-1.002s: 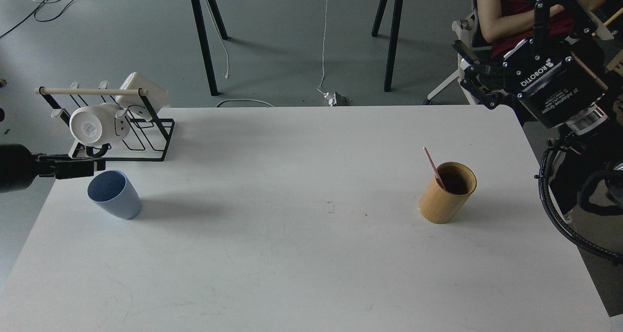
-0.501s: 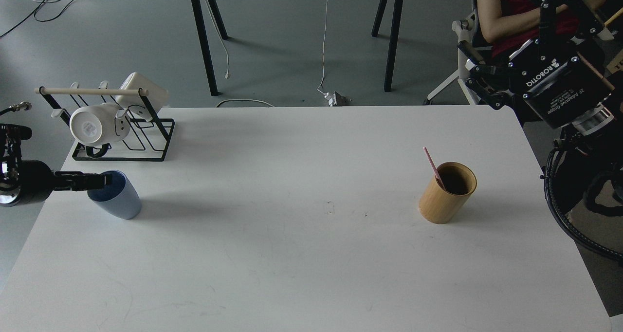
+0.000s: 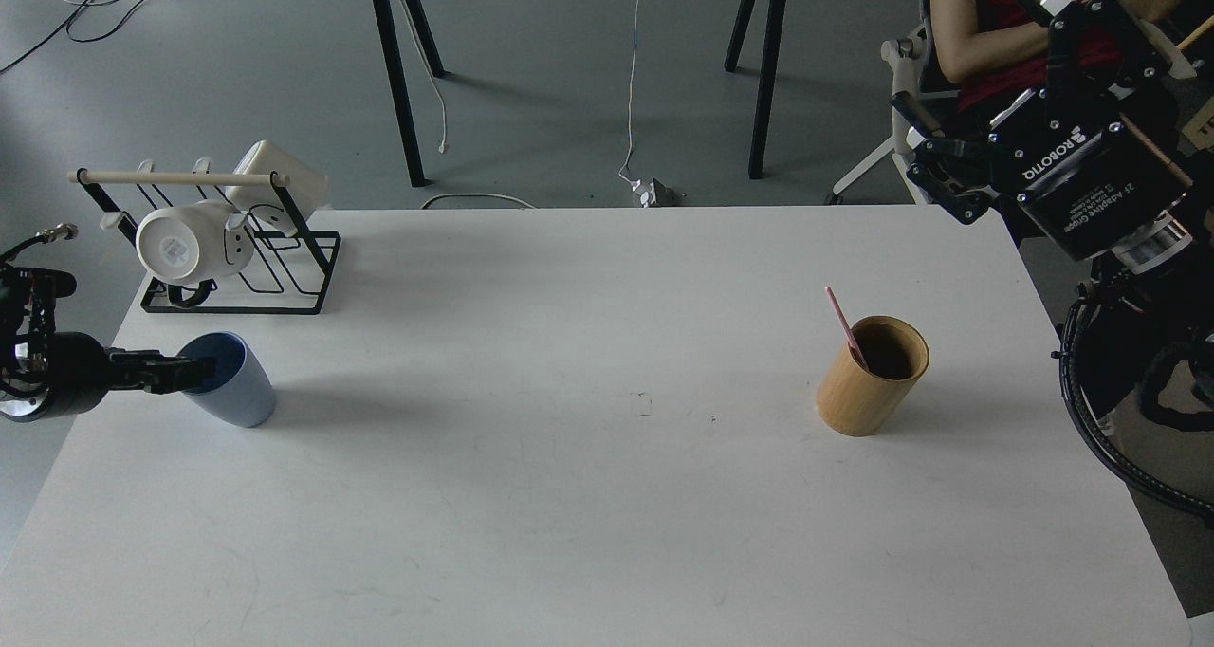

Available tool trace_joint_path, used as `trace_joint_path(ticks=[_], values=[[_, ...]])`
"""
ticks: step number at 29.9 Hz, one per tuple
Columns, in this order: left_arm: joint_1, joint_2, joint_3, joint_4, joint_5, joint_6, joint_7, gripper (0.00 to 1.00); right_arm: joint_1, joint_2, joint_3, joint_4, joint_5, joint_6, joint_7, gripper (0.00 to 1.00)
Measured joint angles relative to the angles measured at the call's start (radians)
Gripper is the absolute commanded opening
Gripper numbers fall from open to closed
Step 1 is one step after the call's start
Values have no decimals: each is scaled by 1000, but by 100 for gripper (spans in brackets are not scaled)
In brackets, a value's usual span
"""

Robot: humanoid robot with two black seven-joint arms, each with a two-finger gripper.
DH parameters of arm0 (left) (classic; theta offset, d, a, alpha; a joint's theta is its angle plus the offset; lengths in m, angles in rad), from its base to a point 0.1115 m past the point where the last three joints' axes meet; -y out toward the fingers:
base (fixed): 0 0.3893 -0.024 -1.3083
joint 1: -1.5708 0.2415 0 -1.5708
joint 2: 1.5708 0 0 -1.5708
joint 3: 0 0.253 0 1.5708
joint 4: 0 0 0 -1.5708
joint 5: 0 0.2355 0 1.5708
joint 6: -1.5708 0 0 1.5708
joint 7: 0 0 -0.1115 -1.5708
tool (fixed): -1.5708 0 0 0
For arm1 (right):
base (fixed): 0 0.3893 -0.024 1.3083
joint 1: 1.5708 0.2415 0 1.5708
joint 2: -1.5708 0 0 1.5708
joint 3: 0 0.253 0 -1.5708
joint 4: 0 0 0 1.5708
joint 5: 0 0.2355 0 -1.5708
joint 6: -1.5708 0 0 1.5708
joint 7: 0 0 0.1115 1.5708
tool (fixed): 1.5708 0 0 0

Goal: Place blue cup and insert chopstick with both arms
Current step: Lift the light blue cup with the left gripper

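Note:
The blue cup (image 3: 235, 386) stands upright on the white table (image 3: 569, 495) at the far left, in front of the rack. My left gripper (image 3: 185, 374) comes in from the left edge, pointing steeply down. Its dark tip overlaps the cup's left rim, and its fingers cannot be told apart. One pink chopstick (image 3: 841, 323) leans inside the tan bamboo cylinder (image 3: 868, 381) at the right. My right gripper (image 3: 963, 54) hangs high beyond the table's far right corner, open wide and empty, far from the cylinder.
A black wire rack (image 3: 237, 268) with a beige wooden rod and two white mugs (image 3: 185, 241) stands just behind the blue cup. A seated person in a red shirt (image 3: 1005, 2) is behind my right gripper. Black table legs (image 3: 394, 78) stand on the floor beyond.
My left gripper has dropped lower, from above the cup's rim to level with the cup's mouth. My right gripper has shifted slightly to the right. The cup and cylinder have not moved.

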Motion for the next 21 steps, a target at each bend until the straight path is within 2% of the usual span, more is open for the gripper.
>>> trace_joint_path(ticks=[3, 8, 11, 16, 21], values=[[0, 0, 7, 7, 0, 11, 0, 63, -1, 0, 1, 0, 0, 1, 0, 99], [0, -1, 9, 8, -2, 15, 0, 47, -2, 0, 1, 0, 0, 1, 0, 99], [0, -1, 9, 8, -2, 17, 0, 43, -4, 0, 0, 0, 0, 0, 0, 99], [0, 0, 9, 8, -2, 19, 0, 20, -12, 0, -1, 0, 0, -1, 0, 99], [0, 0, 9, 8, -2, 20, 0, 10, -19, 0, 0, 0, 0, -1, 0, 99]])
